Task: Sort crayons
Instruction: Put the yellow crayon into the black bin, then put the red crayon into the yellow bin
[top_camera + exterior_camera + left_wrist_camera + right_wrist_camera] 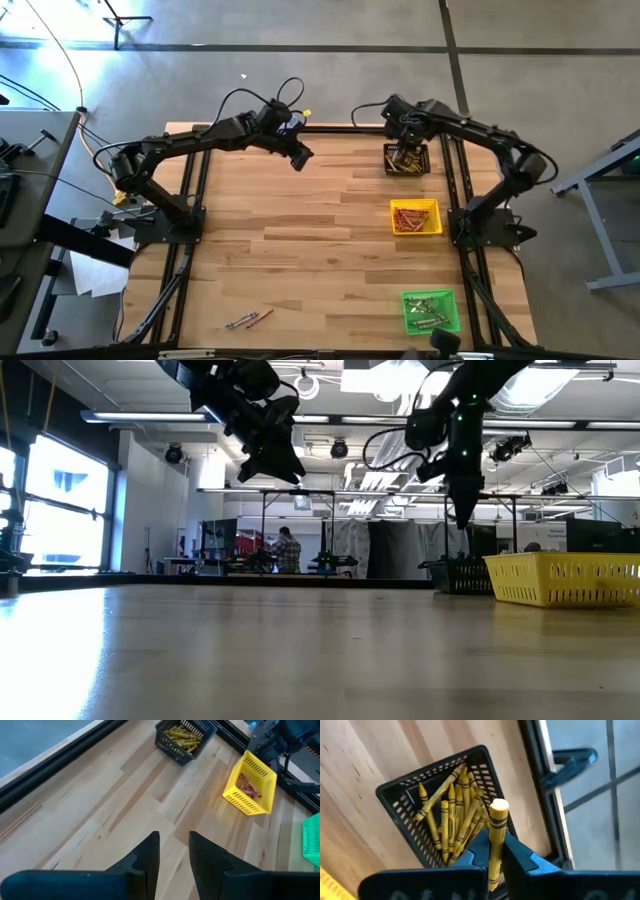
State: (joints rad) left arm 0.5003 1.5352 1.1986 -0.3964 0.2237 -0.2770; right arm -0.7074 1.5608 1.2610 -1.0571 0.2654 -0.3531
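Observation:
My right gripper (404,150) hangs over the black tray (407,160) at the far right and is shut on a yellow crayon (496,837). The black tray (400,795) holds several yellow crayons (451,822). My left gripper (300,156) is open and empty, raised above the far middle of the table. The yellow tray (415,217) holds reddish crayons (248,786). The green tray (432,311) holds several greyish crayons. Two loose crayons (248,320) lie on the table near the front left. My right gripper pinches the yellow crayon's middle (495,851) between its two fingers. The fingers point down from above. The crayon runs across the fingers, its flat end (499,807) sticking out toward the wrist camera. It is lifted clear of the tray.
The three trays stand in a row along the table's right side, black far, yellow middle, green near. A black frame rail (330,128) runs along the far edge. The wooden tabletop (300,240) spreads between the arms.

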